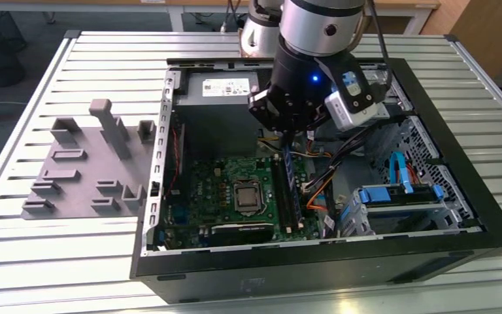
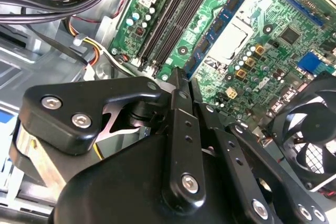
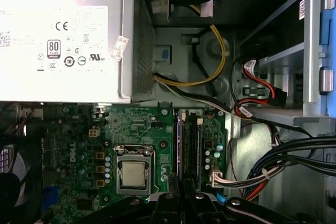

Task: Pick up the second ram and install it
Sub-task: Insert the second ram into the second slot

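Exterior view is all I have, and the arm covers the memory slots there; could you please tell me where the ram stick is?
Observer: In the second wrist view, a blue ram stick is held up by the gripper above the board.
Operator: Thank you. Where is the gripper relative to it?
Observer: The gripper has its tip at the end of the stick toward the power supply.
Operator: And the slots?
Observer: The black slots beside the stick, on the side away from the socket, look empty.
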`<state>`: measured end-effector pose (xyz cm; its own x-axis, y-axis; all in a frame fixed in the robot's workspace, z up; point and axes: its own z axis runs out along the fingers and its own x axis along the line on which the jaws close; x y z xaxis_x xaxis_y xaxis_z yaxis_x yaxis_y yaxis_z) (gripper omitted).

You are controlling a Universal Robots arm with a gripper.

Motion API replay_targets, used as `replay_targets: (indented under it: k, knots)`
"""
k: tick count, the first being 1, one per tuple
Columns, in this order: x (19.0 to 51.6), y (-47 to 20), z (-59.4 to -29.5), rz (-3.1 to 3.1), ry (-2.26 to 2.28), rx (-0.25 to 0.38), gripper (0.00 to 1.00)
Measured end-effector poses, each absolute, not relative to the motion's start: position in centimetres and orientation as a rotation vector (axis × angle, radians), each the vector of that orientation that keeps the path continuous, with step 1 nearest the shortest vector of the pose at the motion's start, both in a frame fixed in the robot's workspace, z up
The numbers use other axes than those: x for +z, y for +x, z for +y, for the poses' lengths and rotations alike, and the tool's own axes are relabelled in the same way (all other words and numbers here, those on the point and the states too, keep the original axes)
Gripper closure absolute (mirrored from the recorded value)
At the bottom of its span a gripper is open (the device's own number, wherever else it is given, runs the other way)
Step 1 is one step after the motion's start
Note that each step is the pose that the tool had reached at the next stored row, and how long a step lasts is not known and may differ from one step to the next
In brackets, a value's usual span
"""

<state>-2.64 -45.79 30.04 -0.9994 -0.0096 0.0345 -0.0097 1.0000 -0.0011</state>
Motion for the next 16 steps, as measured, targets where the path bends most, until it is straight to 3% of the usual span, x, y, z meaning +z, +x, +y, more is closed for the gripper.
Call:
replay_targets:
  k: [16]
  knots:
    - [28.1, -2.6, -46.0, -3.107, 0.013, 0.003, 0.86]
